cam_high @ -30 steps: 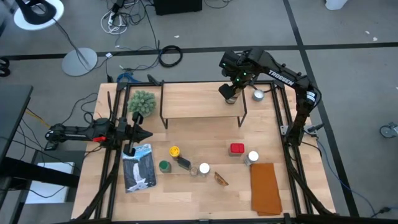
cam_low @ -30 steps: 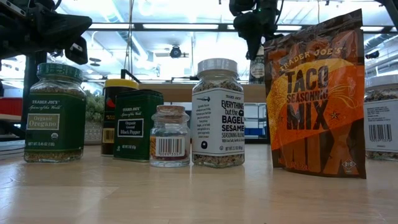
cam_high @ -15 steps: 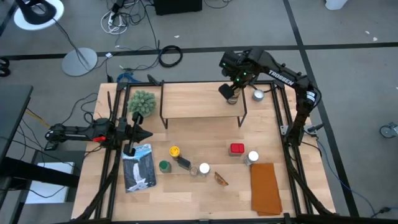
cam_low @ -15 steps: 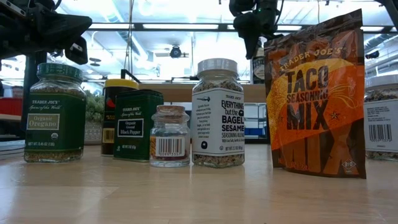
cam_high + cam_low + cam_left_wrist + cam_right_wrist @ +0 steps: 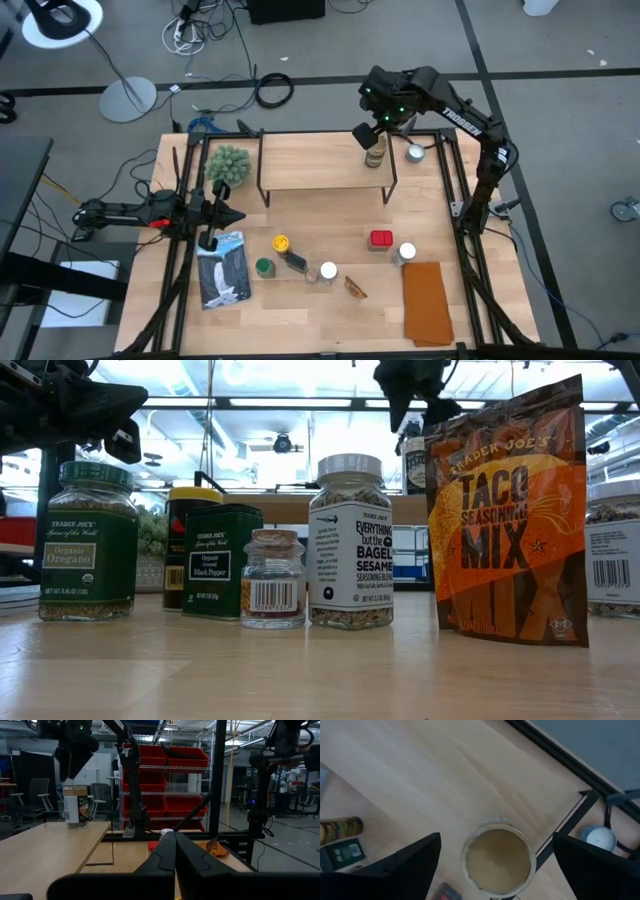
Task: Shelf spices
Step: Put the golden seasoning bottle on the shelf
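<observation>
From above, right wrist view shows tan-lidded jar [image 5: 499,857] uncovered.

A: Setting? Lab or workshop floor, not a home.
B: Agreed. Grey floor [image 5: 330,40] with loose cables [image 5: 272,90] and a lamp base [image 5: 127,98] beside the desk [image 5: 330,230].
A: Left wrist view: red bins [image 5: 165,757] on wire racks, office chairs [image 5: 25,802], ceiling strip lights.
B: Low view: strip lights and a ceiling camera [image 5: 285,443] behind the jars.
</observation>
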Controlling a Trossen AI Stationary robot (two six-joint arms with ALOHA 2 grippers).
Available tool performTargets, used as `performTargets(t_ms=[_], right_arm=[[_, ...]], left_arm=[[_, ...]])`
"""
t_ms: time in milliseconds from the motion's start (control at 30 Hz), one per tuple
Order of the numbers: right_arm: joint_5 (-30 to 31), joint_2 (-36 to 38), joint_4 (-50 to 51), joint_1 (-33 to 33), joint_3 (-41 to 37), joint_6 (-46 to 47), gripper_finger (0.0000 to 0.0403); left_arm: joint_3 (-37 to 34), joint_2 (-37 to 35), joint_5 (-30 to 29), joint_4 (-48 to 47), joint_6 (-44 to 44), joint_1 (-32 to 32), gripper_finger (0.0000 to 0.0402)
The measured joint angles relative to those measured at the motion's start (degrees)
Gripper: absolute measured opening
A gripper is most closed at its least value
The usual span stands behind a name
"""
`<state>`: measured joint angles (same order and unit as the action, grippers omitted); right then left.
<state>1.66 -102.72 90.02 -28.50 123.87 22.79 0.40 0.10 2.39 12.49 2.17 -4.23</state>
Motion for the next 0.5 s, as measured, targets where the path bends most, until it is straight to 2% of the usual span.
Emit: performTargets(t_ms=[133, 333, 500], right_arm=[[2.47, 0.34, -0.05, 1.06, 3.3, -0.56, 0.0379], [12.88, 5.34, 0.01, 3.95, 4.57, 0.81, 0.0378], [22.2, 11.04, 0.02, 10.24, 4.57, 5.21, 0.0377]], left_arm=[[0.02, 0.0, 0.0, 0.0, 0.0, -0.02, 0.0006], [0.02, 0.0, 0.0, -0.02, 0.0, 0.0, 0.0006], [0.0, 0.0, 0.02, 0.0, 0.02, -0.02, 0.0006]])
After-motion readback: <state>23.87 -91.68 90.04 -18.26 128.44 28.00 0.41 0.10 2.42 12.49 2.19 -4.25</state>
